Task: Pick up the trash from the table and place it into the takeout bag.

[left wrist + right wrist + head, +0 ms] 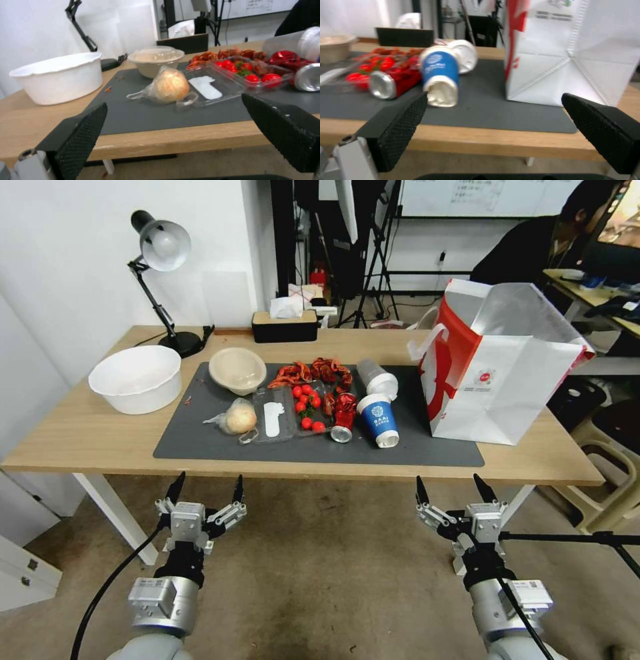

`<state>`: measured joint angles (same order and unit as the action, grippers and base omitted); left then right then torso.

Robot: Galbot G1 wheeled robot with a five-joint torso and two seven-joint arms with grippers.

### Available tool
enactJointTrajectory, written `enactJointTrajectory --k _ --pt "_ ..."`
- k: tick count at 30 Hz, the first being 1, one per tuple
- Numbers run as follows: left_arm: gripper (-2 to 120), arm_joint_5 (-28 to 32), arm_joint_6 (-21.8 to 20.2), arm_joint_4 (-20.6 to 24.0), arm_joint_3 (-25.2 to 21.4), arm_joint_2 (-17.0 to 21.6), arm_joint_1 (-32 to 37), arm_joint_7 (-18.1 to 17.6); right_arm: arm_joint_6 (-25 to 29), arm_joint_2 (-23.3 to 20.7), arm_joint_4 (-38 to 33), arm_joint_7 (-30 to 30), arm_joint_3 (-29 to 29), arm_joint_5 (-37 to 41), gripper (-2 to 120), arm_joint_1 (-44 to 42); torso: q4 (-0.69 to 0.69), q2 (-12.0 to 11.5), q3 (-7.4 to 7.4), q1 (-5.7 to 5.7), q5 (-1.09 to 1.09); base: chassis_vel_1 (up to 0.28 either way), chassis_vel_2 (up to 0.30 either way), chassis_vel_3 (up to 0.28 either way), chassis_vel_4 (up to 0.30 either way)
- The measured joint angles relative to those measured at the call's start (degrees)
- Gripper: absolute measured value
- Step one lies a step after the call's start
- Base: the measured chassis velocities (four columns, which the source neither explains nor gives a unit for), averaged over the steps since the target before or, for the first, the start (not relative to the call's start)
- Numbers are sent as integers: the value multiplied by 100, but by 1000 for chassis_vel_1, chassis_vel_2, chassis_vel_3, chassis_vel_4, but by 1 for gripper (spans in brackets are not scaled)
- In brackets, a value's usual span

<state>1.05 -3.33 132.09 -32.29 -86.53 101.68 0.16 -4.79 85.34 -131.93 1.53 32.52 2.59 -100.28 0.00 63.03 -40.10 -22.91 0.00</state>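
Waiting short of the table (80, 440), nothing collected yet, every piece of trash judged still to be picked.

Left gripper (205, 491) and right gripper (452, 488) are held level in front of the near table edge, jaws spread wide, both holding nothing. On the grey mat (200, 447): bagged bun (239, 417), beige bowl (237, 369), crushed red can (343, 420), blue cup (378, 421) tipped on its side, clear lidded cup (377, 377) lying behind it. Takeout bag (507, 380) stands upright at the mat's right end, mouth open, near the cups; nothing visible inside from here.
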Motion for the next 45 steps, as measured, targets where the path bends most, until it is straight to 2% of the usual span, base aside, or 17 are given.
enactJointTrajectory --k 1,3,4,7,8,9,10,11,12,23,27,35,42,45 --pt "100 0 0 0 0 0 0 0 0 0 0 0 0 0 100 0 0 0 0 0 0 0 0 0 0" --pt "100 97 -300 36 -72 -56 -128 16 -318 -40 -12 109 73 172 100 191 0 0 0 -1 1 0 0 0 0" --pt "100 187 -582 70 -136 -109 -243 30 -626 -79 -28 216 144 342 100 376 0 0 -1 -1 0 0 0 0 0" --pt "100 263 -825 98 -194 -153 -344 41 -875 -109 -40 299 199 474 100 522 0 0 0 -1 1 0 0 0 0" --pt "100 350 -1106 129 -263 -207 -474 53 -1207 -149 -54 411 271 653 100 717 0 0 0 0 0 0 0 0 0" --pt "100 350 -1106 129 -263 -207 -474 53 -1207 -149 -54 411 271 653 100 717 0 0 0 0 0 0 0 0 0" --pt "100 375 -1146 131 -275 -212 -501 57 -1428 -185 -63 492 326 801 100 873 -1 -1 -1 -1 1 0 0 0 0" --pt "100 414 -1229 131 -304 -231 -541 58 -1409 -228 -32 495 330 904 100 943 0 -1 -1 -1 0 0 0 0 0" --pt "100 561 -1488 126 -416 -314 -718 71 -1247 -326 84 467 278 1126 100 1059 -1 0 -1 -1 3 0 0 0 0" --pt "100 603 -1414 74 -467 -338 -749 112 -900 -660 344 366 14 1672 100 1333 -1 -1 0 0 0 0 0 0 0" --pt "100 533 -1230 42 -470 -359 -692 152 -646 -1183 932 224 -455 2223 100 2021 1 -1 -1 -1 1 0 0 0 0" --pt "100 489 -1210 -61 -274 -297 -782 280 -658 -1427 1283 292 -577 2540 100 2395 -4 -1 -1 0 0 0 0 0 0" --pt "100 372 -1107 -82 -230 -321 -712 316 -870 -1598 2211 562 -1190 2869 100 3325 0 -1 -1 -1 1 0 0 0 0" --pt "100 365 -1102 -76 -235 -324 -707 316 -878 -1599 2272 568 -1244 2903 100 3398 0 -1 -1 -1 1 0 0 0 0"
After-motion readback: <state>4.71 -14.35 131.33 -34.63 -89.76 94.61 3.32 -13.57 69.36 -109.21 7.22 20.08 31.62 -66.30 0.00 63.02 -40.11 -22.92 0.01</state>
